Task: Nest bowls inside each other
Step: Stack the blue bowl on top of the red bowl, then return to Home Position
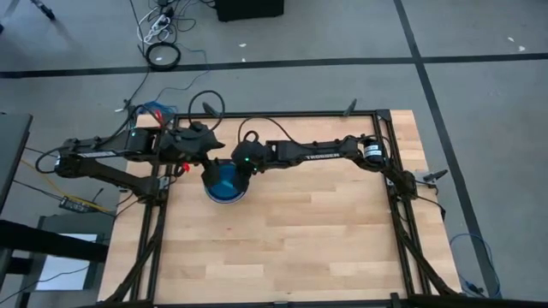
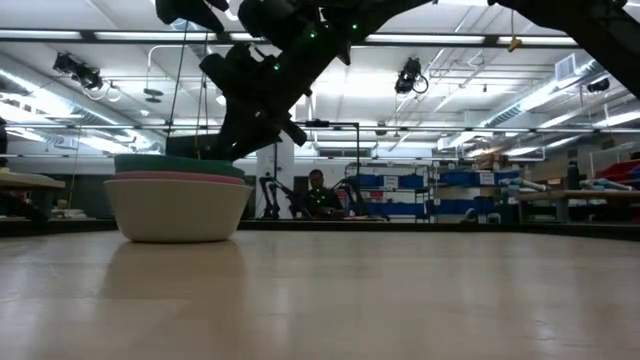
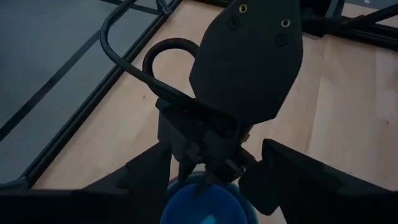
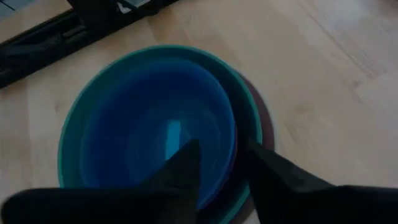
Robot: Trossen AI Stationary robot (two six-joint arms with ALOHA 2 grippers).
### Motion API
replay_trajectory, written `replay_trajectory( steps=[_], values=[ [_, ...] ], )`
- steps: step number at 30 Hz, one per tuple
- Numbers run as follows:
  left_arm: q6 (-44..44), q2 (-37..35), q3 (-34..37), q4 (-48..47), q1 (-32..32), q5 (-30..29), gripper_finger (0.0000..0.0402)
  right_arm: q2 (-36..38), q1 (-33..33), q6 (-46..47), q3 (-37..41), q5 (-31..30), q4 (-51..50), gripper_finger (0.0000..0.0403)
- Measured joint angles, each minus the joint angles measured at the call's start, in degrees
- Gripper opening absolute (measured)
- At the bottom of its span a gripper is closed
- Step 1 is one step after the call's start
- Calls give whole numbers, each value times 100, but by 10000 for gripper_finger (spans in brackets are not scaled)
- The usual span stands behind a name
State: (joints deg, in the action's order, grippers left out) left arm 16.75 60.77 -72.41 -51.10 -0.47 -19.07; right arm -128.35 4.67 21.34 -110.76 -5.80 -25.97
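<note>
"TROSSEN" lettering on right arm (image 1: 318,156); right gripper (image 4: 221,167) parted astride bright blue plastic bowl's (image 4: 155,124) rim, nested in teal bowl (image 4: 67,140); left gripper (image 1: 199,145) open.

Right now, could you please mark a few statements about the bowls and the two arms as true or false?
1. The blue bowl sits inside the teal bowl. True.
2. The grey-white bowl is at the bottom of the stack. True.
3. The right gripper hangs over bare table far from the stack. False: its fingers straddle the blue bowl's rim.
4. The stack stands at the table's right edge. False: it is left of centre, near the left gripper.
5. Bowls are scattered singly across the table. False: only one stack shows.
</note>
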Motion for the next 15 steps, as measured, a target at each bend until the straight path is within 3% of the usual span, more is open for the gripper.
replay_trajectory(
  steps=[6,15],
  values=[
    [-120,0,0,21,0,0,259,191,-8,-402,9,-280,41,155],
    [274,35,-1,98,-2,2,259,793,-370,-1185,7,-644,-151,154]
  ],
)
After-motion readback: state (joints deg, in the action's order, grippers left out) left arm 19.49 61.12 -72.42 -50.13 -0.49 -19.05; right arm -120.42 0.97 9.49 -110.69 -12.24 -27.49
